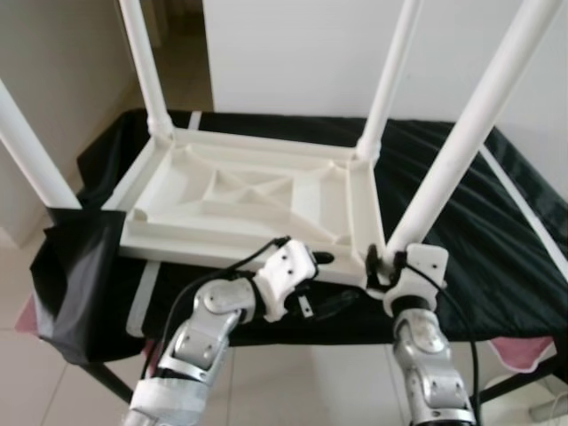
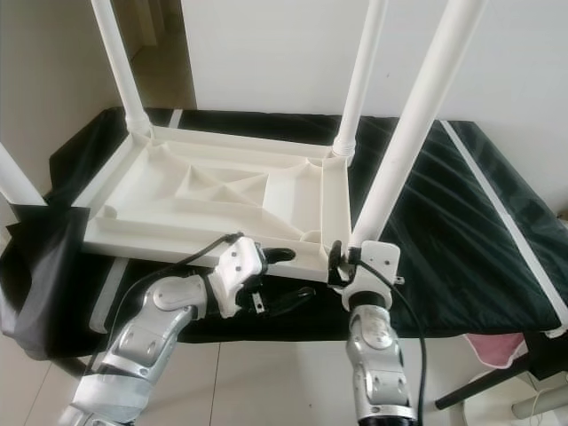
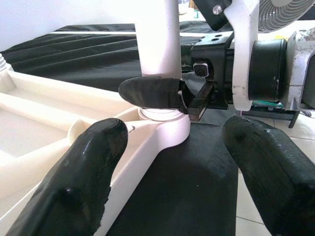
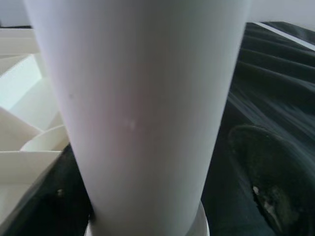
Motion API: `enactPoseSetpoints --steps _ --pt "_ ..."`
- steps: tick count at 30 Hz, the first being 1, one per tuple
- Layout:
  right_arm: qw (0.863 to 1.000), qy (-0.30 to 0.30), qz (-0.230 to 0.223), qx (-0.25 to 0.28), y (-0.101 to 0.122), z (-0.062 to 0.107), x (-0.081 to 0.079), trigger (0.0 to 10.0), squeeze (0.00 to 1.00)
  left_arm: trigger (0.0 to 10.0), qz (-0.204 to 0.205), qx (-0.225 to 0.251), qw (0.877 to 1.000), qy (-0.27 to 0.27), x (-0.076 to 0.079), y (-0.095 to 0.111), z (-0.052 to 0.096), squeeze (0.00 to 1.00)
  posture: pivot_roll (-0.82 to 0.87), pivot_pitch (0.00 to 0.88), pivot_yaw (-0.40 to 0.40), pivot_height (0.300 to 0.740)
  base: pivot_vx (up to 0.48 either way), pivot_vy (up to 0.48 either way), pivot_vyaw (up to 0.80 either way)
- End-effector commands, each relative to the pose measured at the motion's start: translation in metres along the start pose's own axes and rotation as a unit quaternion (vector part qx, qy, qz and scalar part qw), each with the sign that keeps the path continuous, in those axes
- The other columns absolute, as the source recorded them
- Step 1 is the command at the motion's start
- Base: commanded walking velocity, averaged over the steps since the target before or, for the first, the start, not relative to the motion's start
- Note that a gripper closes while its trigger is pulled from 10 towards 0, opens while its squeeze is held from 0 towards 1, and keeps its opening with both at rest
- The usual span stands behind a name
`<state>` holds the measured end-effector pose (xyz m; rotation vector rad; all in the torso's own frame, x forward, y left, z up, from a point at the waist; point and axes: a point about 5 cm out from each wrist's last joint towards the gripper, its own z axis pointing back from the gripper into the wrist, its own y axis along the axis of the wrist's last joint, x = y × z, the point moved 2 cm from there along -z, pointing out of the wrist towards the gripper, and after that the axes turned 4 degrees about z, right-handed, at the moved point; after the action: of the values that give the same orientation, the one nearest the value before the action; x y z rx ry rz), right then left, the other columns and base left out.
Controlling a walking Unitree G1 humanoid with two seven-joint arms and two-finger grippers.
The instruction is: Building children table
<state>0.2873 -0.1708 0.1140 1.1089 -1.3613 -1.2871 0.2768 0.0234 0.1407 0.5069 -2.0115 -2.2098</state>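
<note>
With the upturned table [image 1: 240, 200] on the bench [image 1: 497, 222] mid-frame, my right pincer [image 1: 383, 263] is open around the near-right leg [image 1: 461, 146]; left pincer [image 1: 306, 284] wide; I'd seat it squarely.

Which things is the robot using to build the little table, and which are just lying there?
For the job:
- upside-down white tabletop
- near right leg, its base between the right gripper's open fingers
- left gripper, open beside that corner
- the three other white legs

Just there:
- black cloth underneath
- fan
</note>
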Motion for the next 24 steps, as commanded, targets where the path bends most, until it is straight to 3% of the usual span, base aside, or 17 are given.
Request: enactPoseSetpoints --steps 1,5,6,7,9,13,19,24 --pt "1.000 0.024 -0.001 0.006 0.002 0.000 0.004 10.0 1.00 10.0 0.002 0.001 0.999 0.039 -0.005 0.001 0.000 0.00 -0.03 0.000 -0.037 0.740 0.000 0.000 0.00" --pt "0.999 0.053 -0.002 0.010 0.003 -0.001 0.005 10.0 1.00 10.0 0.003 0.000 0.999 0.039 -0.004 0.001 0.001 0.00 -0.03 0.000 -0.036 0.740 0.000 0.000 0.00" --pt "0.997 0.074 -0.005 0.013 0.005 -0.002 0.005 10.0 0.71 10.0 0.003 0.000 0.999 0.038 -0.004 0.001 0.001 0.00 -0.03 0.000 -0.034 0.740 0.000 0.000 0.00" --pt "0.993 0.120 0.004 0.021 0.008 -0.005 0.006 10.0 0.00 10.0 0.005 0.000 0.999 0.035 -0.002 0.000 0.001 0.00 -0.03 0.000 -0.033 0.740 0.000 0.000 0.00" --pt "0.993 0.120 0.004 0.021 0.008 -0.005 0.006 10.0 0.00 10.0 0.005 0.000 0.999 0.035 -0.002 0.000 0.001 0.00 -0.03 0.000 -0.033 0.740 0.000 0.000 0.00" --pt "0.981 0.192 0.013 0.028 0.014 -0.010 0.008 10.0 0.00 10.0 0.005 -0.001 0.999 0.032 -0.001 0.001 0.001 0.00 -0.02 0.000 -0.033 0.740 0.000 0.000 0.00" --pt "0.952 0.303 0.030 0.020 0.018 -0.013 0.012 10.0 0.00 10.0 0.006 -0.002 0.999 0.038 -0.004 0.001 0.003 0.00 -0.01 0.000 -0.035 0.740 0.000 0.000 0.00" --pt "0.944 0.327 0.050 0.011 0.017 -0.016 0.018 10.0 0.00 10.0 0.007 -0.003 0.999 0.042 -0.005 0.001 0.004 0.00 -0.01 0.006 -0.034 0.740 0.000 0.000 0.00"
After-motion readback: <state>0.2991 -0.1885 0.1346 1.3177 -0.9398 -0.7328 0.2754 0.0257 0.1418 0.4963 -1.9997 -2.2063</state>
